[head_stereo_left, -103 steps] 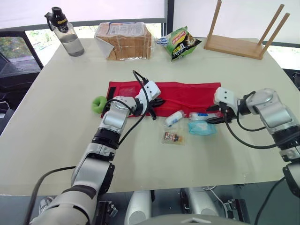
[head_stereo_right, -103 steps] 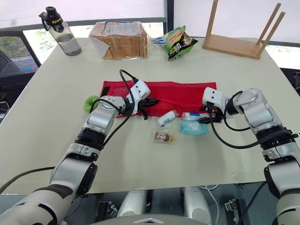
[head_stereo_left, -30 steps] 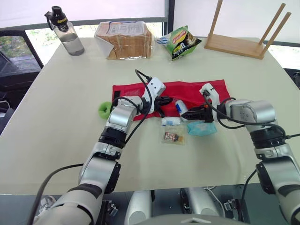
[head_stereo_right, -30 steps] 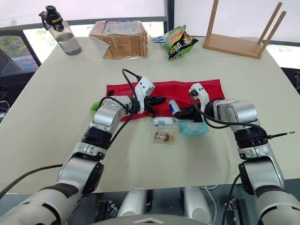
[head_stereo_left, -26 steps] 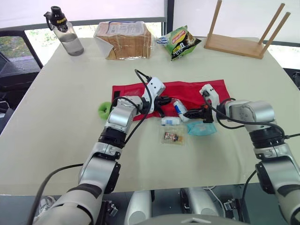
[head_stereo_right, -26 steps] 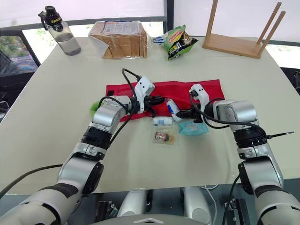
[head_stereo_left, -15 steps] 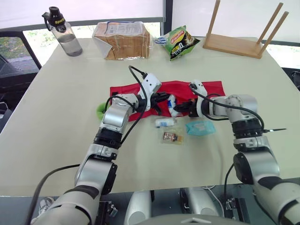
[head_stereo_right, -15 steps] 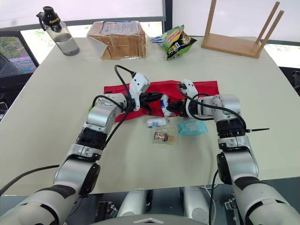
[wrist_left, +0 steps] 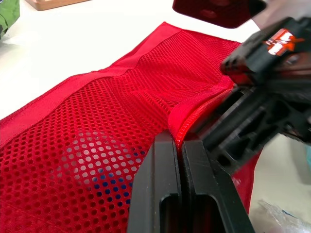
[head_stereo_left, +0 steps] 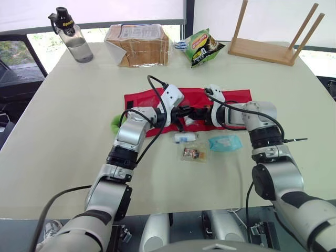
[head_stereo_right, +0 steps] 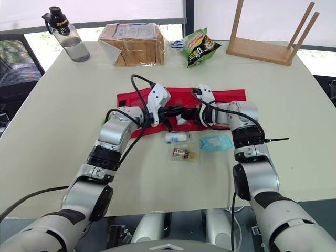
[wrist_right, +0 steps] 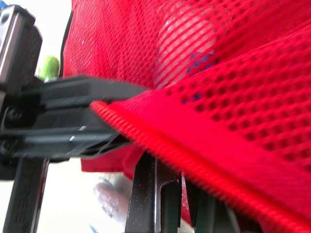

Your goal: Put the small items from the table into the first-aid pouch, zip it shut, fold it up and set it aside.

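The red mesh first-aid pouch (head_stereo_left: 157, 102) lies flat mid-table. My left gripper (head_stereo_left: 183, 112) is shut on its zipper edge (wrist_left: 181, 131) and holds the mesh flap lifted. My right gripper (head_stereo_left: 199, 112) faces it from the right. Its fingers (wrist_right: 150, 199) are pressed shut under the flap with nothing between them. A white tube (wrist_right: 187, 34) with blue print shows through the mesh just ahead of them. On the table in front of the pouch lie a small white bottle (head_stereo_left: 185, 137), a clear packet (head_stereo_left: 192, 153) and a blue pack (head_stereo_left: 226, 142).
A green roll (head_stereo_left: 114, 122) lies at the pouch's left end. Along the far edge stand a water bottle (head_stereo_left: 73, 37), a bagged loaf (head_stereo_left: 138, 44), a green snack bag (head_stereo_left: 203, 48) and a wooden rack (head_stereo_left: 273, 39).
My right gripper carried the white tube left to the pouch's opening, and its fingers have closed. The tube now lies under the mesh. My left gripper kept its hold on the flap.
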